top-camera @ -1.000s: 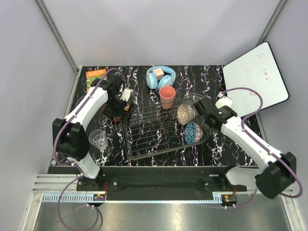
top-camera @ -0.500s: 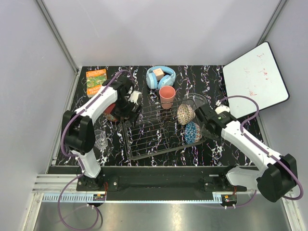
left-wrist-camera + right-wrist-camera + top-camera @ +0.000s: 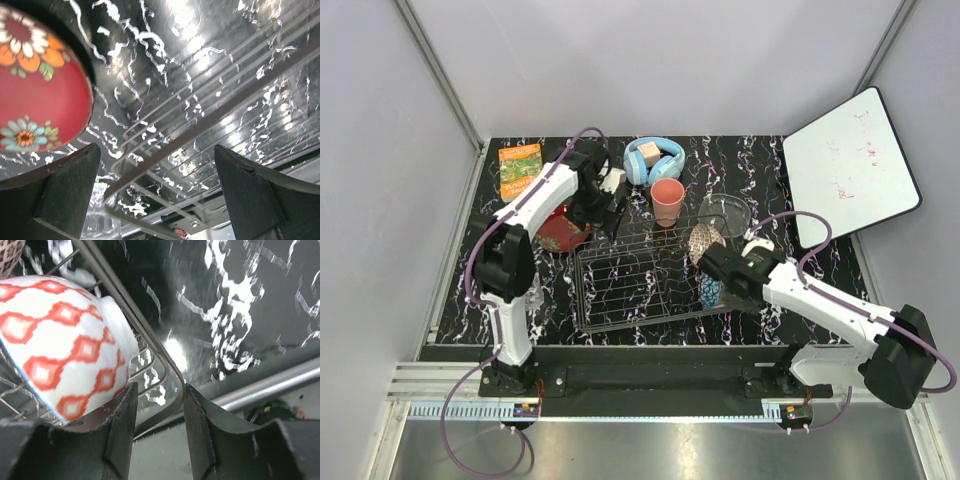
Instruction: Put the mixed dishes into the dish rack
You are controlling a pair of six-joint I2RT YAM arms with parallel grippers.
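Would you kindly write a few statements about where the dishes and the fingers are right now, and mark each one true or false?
1. The beige-brown patterned bowl sits in the dish rack. True.
2. The left fingers grip the red floral bowl. False: they are spread open and empty, with the bowl off to one side.
3. The light-blue headphones lie in the dish rack. False: they lie on the table, beyond the rack's far edge.
4. The orange book lies near the table's far left corner. True.
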